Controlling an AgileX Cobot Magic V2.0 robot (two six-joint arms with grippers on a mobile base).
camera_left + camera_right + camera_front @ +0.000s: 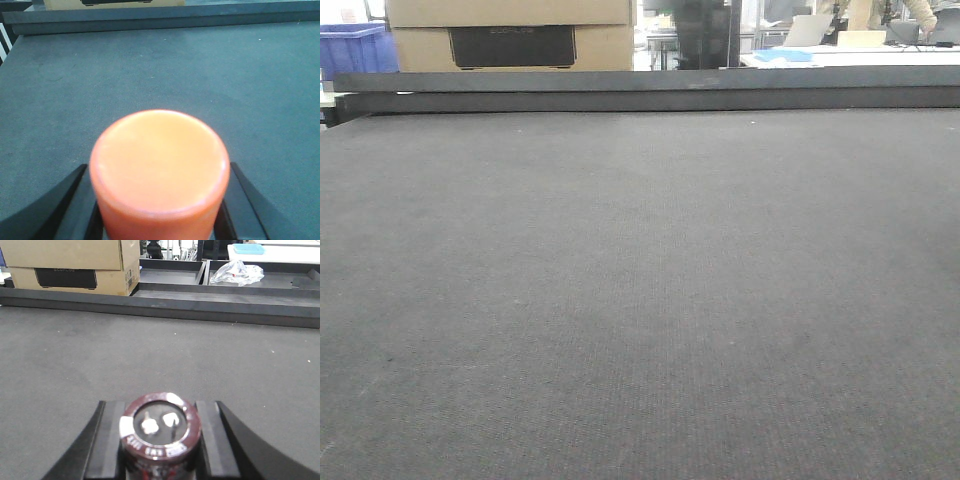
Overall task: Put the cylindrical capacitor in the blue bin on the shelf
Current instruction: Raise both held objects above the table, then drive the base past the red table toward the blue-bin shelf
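While the dark grey mat is filling most of the front-facing view, a cardboard box and a blue crate are sitting at the upper left beyond the mat's raised black edge. Moving to the left wrist view, the left gripper is clamping an orange cylinder at the bottom centre, its black fingers pressing against both sides. Turning to the right wrist view, the right gripper is pinching the cylindrical capacitor at the bottom centre, its two metal terminals facing the camera, while a crumpled plastic bag is lying at the upper right.
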